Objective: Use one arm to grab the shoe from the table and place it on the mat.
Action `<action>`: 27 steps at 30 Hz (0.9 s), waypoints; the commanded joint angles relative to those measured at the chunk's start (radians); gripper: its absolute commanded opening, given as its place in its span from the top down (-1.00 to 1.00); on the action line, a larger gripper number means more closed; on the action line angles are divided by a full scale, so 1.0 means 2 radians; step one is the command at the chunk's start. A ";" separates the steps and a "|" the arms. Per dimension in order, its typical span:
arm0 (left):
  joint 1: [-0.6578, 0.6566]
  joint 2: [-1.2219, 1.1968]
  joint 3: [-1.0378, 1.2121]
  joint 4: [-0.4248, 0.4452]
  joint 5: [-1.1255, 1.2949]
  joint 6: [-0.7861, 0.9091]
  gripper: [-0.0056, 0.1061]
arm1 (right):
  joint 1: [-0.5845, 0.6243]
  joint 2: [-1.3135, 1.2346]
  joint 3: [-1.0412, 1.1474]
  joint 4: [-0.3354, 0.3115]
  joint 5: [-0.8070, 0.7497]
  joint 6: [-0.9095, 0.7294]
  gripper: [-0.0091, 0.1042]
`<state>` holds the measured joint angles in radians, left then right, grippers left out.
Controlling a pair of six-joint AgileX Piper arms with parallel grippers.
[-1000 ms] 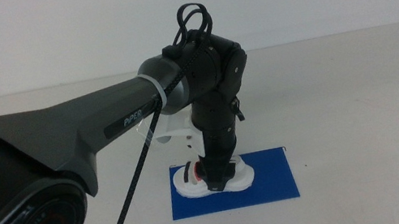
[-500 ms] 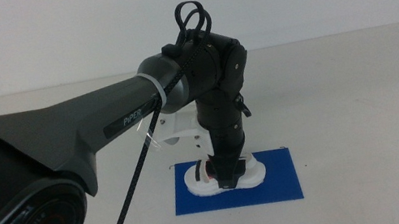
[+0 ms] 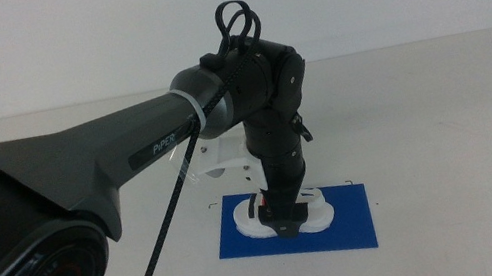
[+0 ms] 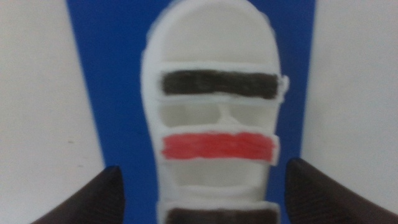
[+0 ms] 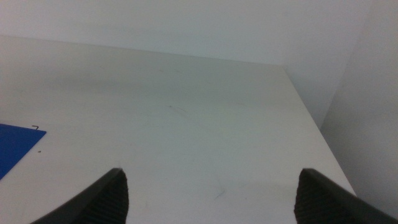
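Shoe lies lengthwise along mat, left tool spread astride it.

Looks like a robotics lab/test setup tbh. Plain white table, bare grey wall, PiPER arm w/ cable.

Mat: flat on the table, near its front middle. Shoe: on the mat, within its edges. Left gripper: directly above the shoe, one jaw on either side. Right gripper: over bare table, well apart from the mat.
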<state>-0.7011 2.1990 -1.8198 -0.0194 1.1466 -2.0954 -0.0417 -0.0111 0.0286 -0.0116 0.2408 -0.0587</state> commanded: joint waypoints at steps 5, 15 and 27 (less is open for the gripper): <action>-0.002 -0.033 -0.055 0.014 0.081 -0.012 -0.71 | -0.001 0.001 0.003 -0.004 -0.036 -0.005 -0.53; 0.011 -0.081 -0.079 0.047 0.081 -0.011 -0.71 | -0.001 0.001 0.003 -0.004 -0.036 -0.005 -0.53; 0.037 -0.177 -0.079 0.185 0.081 0.102 -0.71 | -0.001 0.001 0.003 -0.004 -0.036 -0.005 -0.53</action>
<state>-0.6303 1.9224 -1.9455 0.2616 1.2387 -1.9687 -0.0417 -0.0111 0.0286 -0.0116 0.2408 -0.0587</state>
